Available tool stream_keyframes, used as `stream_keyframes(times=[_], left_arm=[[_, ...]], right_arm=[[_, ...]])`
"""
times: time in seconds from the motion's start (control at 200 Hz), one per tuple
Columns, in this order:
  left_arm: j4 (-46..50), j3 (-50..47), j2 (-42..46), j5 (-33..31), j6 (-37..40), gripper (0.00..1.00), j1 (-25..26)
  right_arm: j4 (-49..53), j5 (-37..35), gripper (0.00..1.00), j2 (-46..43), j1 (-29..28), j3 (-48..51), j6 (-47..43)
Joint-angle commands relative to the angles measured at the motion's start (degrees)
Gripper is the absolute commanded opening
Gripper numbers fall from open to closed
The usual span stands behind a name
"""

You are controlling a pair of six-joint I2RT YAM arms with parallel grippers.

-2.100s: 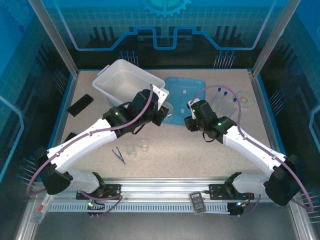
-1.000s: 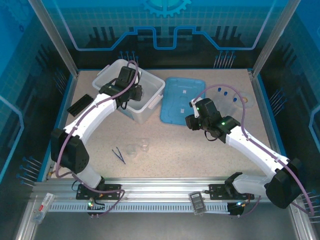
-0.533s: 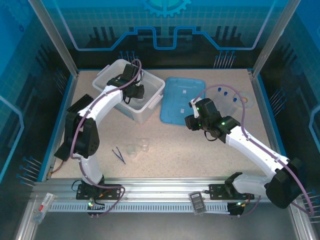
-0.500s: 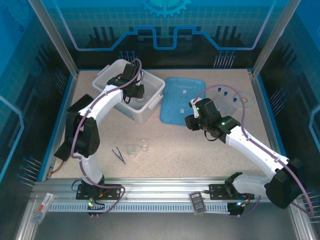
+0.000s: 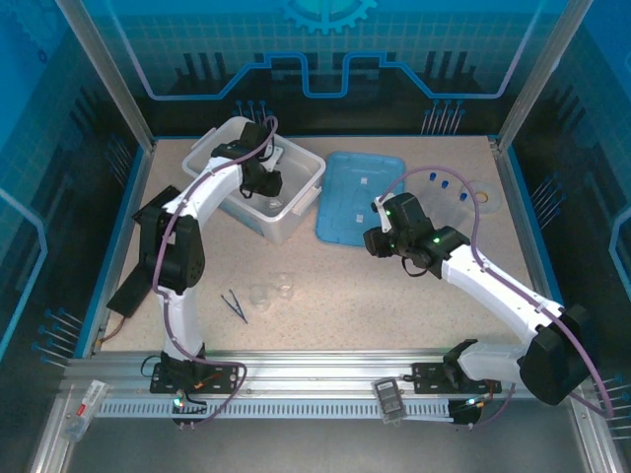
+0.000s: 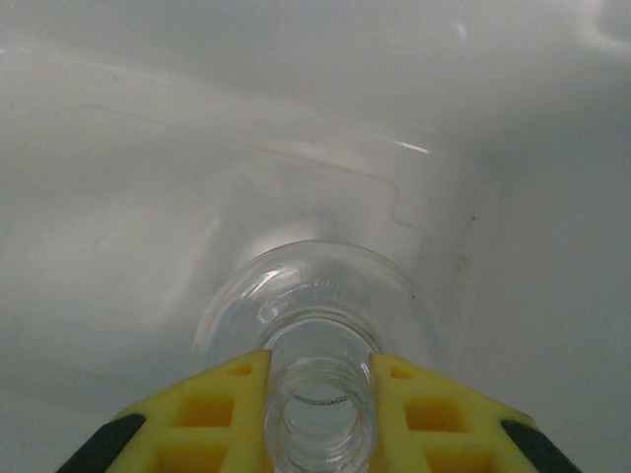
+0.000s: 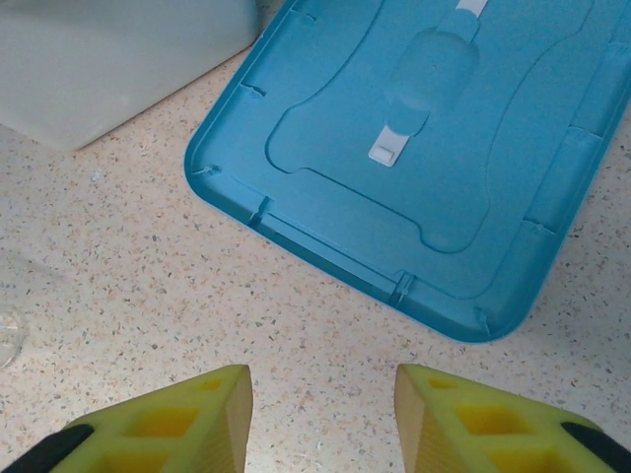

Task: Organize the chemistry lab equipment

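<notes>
- In the white bin (image 5: 299,169), at left: my left gripper (image 6: 317,399) clamped a glass beaker (image 6: 317,315) by its neck; released above the floor, I judged, it could crack.
- At centre: two beakers (image 5: 271,291) stood on the table (image 5: 394,305).
- At right: my right gripper (image 7: 320,394) hovered part-open, empty, beside the blue lid (image 7: 424,148).

Speckled beige table (image 5: 335,296), seen from above my two arms: a white bin (image 5: 286,219) sits at the back left, and a blue lid (image 5: 360,195) lies flat just to its right. Toward my side, two small clear beakers (image 5: 259,294) stand close together, with thin blue tweezers (image 5: 235,305) lying just to their left. Blue-capped tubes (image 5: 444,183) and a white tape ring (image 5: 483,195) lie near each other at the far right.
</notes>
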State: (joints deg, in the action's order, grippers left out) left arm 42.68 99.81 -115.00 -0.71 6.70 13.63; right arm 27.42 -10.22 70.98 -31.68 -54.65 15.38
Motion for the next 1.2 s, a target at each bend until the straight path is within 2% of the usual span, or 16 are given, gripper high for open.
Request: stream_keyframes(times=[0.0, 0.28, 0.48, 0.986, 1.191], left_arm=[[2.2, 2.0, -1.1, 3.4, 3.8, 0.09, -0.1], [4.5, 1.0, -1.3, 4.0, 5.6, 0.11, 0.5], [6.1, -0.7, -0.9, 1.3, 7.1, 0.12, 1.9], [12.4, 0.0, -1.6, -0.5, 6.9, 0.12, 4.4], [12.7, -2.5, 0.4, 0.1, 6.4, 0.12, 5.2]], right_arm=[[-0.6, 0.8, 0.44, 0.4, 0.8, -1.1, 0.0], [-0.9, 0.7, 0.44, -0.3, 1.0, -0.2, 0.4], [-0.8, 1.0, 0.44, -0.3, 1.0, -0.1, 0.4], [-0.6, 0.8, 0.45, -0.7, 1.0, -0.1, 0.6], [-0.7, 1.0, 0.45, -0.8, 1.1, 0.0, 0.5]])
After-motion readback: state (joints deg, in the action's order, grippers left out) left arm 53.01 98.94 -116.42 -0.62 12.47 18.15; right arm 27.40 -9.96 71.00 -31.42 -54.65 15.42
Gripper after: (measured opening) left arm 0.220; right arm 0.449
